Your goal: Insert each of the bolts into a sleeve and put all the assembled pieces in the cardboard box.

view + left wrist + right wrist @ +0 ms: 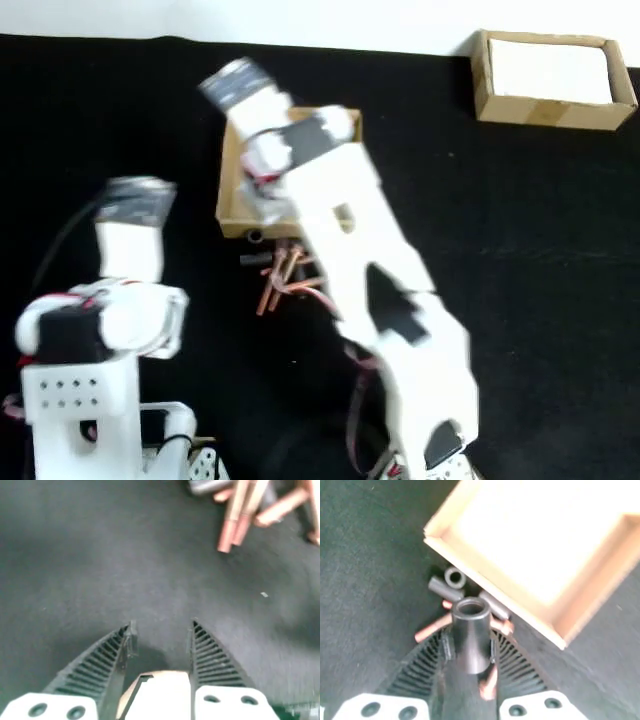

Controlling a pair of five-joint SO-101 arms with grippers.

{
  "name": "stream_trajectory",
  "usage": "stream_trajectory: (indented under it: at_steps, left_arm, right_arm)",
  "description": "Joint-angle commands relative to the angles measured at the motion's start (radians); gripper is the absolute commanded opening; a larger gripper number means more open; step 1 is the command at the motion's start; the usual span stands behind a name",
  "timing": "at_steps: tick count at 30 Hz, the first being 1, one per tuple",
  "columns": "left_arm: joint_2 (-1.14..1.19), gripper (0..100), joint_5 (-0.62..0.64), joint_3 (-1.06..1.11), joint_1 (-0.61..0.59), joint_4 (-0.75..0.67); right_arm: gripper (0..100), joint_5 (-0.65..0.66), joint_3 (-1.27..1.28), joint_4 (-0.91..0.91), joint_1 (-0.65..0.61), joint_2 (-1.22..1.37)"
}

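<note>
Holding one dark sleeve (470, 630) upright, the right hand (469, 641) has its fingers closed narrow on the sleeve body, open end up. The bore looks empty, so no bolt is in it yet.

In the high view this arm reaches to the near edge of the cardboard box (228, 185) at mid-surface. The held sleeve sits over the parts pile, just outside the box's front wall.

The left hand (163, 627) is part open and holds nothing. It hangs over the bare black surface (520, 300), well apart from the parts. In the high view that arm sits at about 8 o'clock from the box.

The copper bolts (283, 278) lie loose in a crossed heap at 6 o'clock from the box, near its front wall. Several are there; the exact count is unclear.

The loose sleeves (445, 587) lie among and beside the bolts. At least three show in the right wrist view, one of them end-on.

The visible part of the box floor looks empty, with no assembled piece seen in it.

A second box (545, 108) sits at the far 1 o'clock corner of the surface, its inside plain and pale.

Progress judgement: early. One sleeve is picked up, no bolt-sleeve pair is made as far as visible, and nothing is boxed.

Left to do: fit a bolt into the held sleeve, drop the pair in the box, then repeat for every remaining bolt and sleeve.
</note>
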Motion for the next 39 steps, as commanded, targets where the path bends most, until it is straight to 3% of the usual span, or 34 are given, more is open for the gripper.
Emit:
stream_trajectory:
  at_steps: [1,6,11,21,28,32,37,39]
  left_arm:
    - [0.147,17,0.003,-0.09,0.101,0.017]
    - [0.458,17,0.0,-0.28,0.177,0.054]
    - [0.693,17,-0.017,-0.478,0.305,0.081]
    - [0.964,17,-0.282,-0.717,0.633,0.078]
    - [1.086,17,-0.482,-0.832,0.782,0.081]
    - [1.148,17,-0.683,-0.835,0.829,0.084]
    - [1.122,17,-1.142,-0.776,0.828,0.092]
    - [1.113,17,-1.27,-0.777,0.834,0.087]
  right_arm:
    - [0.6,-0.018,0.176,0.012,0.073,-0.302]
    - [0.6,-0.054,0.472,0.005,0.214,-0.607]
    - [0.6,-0.054,0.737,-0.067,0.487,-0.857]
    - [0.6,-0.015,1.277,-0.39,1.101,-1.282]
    - [0.6,0.115,1.636,-0.627,1.336,-1.537]
    - [0.6,0.153,1.781,-0.708,1.403,-1.662]
    - [0.6,0.201,1.9,-0.739,1.448,-1.804]
    - [0.6,0.224,1.933,-0.739,1.455,-1.854]
